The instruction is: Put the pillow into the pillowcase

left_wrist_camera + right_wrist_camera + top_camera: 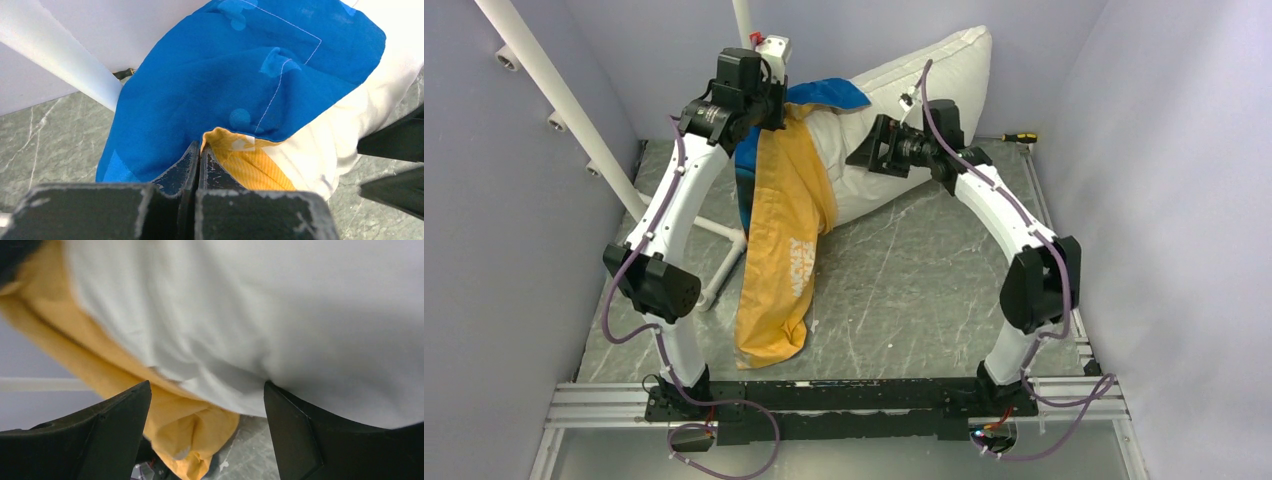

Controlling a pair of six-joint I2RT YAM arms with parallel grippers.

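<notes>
The plump white pillow (929, 85) leans against the back wall, its near left end partly covered by the pillowcase (786, 225). The case's blue side (240, 75) drapes over the pillow's top, and its yellow side hangs down to the table. My left gripper (200, 147) is shut on the case's edge where blue meets yellow, held high at the back left (769, 105). My right gripper (207, 390) stands open in front of the pillow's (250, 305) white bulge, with yellow case fabric (190, 430) beyond its fingertips. Nothing is clamped in it.
A white pipe frame (554, 100) slants along the left, with a foot on the table behind the hanging case. A yellow-handled screwdriver (1022, 137) lies at the back right by the wall. Grey walls close in on three sides of the marbled table (904, 290).
</notes>
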